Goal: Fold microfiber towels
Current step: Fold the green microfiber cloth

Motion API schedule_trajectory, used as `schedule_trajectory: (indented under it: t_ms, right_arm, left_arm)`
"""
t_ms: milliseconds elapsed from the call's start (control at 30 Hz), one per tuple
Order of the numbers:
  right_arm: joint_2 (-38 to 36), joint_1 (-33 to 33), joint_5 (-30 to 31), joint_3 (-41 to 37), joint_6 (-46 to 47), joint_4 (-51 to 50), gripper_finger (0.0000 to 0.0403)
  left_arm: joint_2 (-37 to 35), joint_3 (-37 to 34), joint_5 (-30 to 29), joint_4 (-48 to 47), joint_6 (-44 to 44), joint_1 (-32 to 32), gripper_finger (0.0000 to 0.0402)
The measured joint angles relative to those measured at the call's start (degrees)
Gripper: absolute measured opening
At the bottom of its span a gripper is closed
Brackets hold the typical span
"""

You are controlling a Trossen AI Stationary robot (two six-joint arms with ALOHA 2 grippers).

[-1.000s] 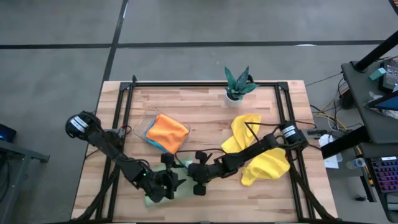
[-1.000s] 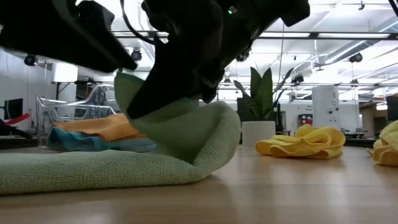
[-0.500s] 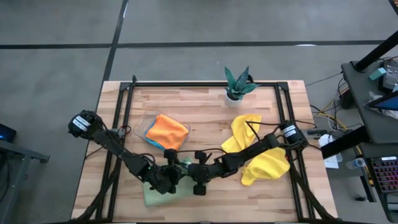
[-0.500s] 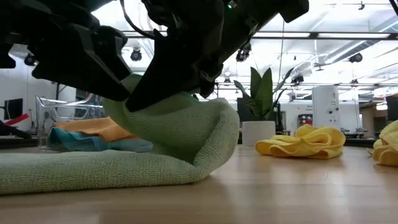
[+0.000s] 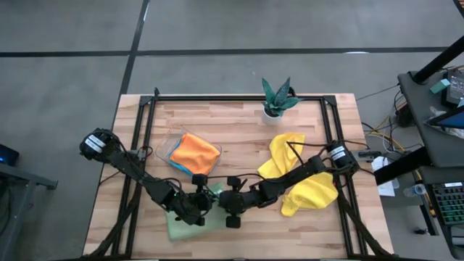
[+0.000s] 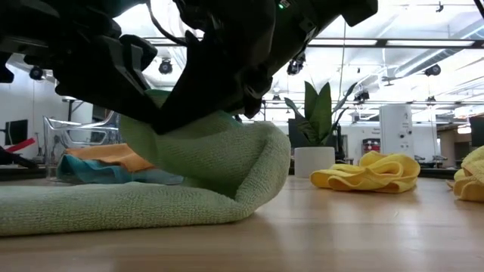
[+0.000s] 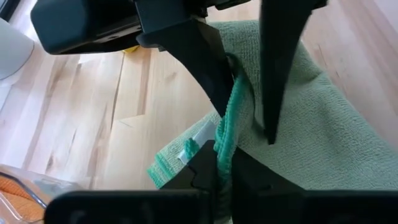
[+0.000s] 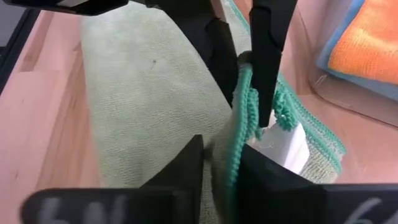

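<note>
- The desk [image 5: 239, 123] is carrying all the cloths; two yellow towels [image 5: 308, 190] are lying crumpled at the right, and the orange towel [image 5: 196, 153] is sitting on a blue one in the clear tray [image 5: 165, 148], left of centre.
- The pale green towel [image 6: 113, 208] is lying at the near edge, one side lifted and curling back over the flat part.
- The left gripper [image 7: 222, 158] is pinching the lifted green hem, fingers fully closed on it.
- The right gripper [image 8: 239, 127] is straddling the same hem right beside it; its fingers are standing narrowly apart, so its hold looks slack.
- Risk, as I judge it: with one pinch carrying the edge, the hem could sag or twist, leaving a crooked fold; the crowded grippers could also knock together.
</note>
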Motion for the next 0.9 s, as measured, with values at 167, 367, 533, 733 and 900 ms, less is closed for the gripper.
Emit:
schedule_trajectory:
  t_ms: [167,367,533,733,900]
  right_arm:
    - [0.0,0.0,0.0,0.0,0.0,0.0,0.0111]
    - [-1.3,0.0,-0.2,0.0,0.0,-1.5,0.0146]
    - [-4.3,0.4,0.0,-0.1,-0.1,-5.5,0.0166]
    - [-7.6,0.6,0.0,-1.9,0.3,-8.8,0.0182]
    - [-11.0,1.1,0.0,-5.5,3.5,-11.5,0.0191]
  left_arm:
    - [0.0,0.0,-0.1,0.0,-0.3,0.0,0.0002]
    - [-0.2,0.0,-0.3,-0.5,-0.2,-0.2,0.0001]
    - [-0.7,0.2,-0.2,-0.6,-0.3,-0.7,0.0001]
    - [-0.7,0.4,-0.2,-0.7,-0.4,-1.8,0.0000]
    - [-1.5,1.7,-0.2,-0.6,-0.4,-3.9,0.0000]
